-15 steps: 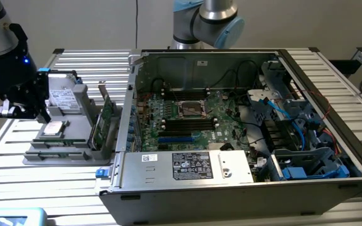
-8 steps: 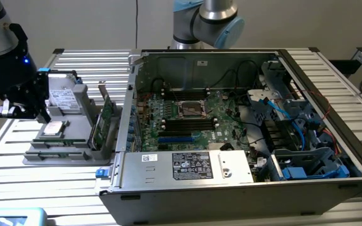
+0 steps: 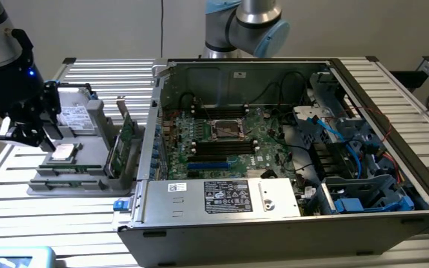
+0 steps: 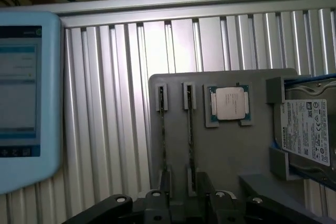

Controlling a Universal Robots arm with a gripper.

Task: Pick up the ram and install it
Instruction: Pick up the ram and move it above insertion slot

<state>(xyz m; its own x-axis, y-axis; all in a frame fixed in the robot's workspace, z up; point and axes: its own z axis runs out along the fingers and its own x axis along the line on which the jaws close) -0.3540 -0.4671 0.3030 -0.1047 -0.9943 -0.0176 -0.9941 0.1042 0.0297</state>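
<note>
We find the ram (image 4: 190,135) standing on edge in the tray (image 4: 231,166), between a second stick (image 4: 164,135) and the CPU (image 4: 229,103). The end effector (image 4: 184,205) hovers above; it is partly open and empty. Off-centre descent could, we judge, strike the neighbour or tilt the ram.

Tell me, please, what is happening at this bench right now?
The robot arm's gripper hovers over the grey parts tray, beside the open computer case. Two ram sticks stand on edge in the tray's holders, next to a processor and a hard drive. Neither stick has been lifted yet.
</note>
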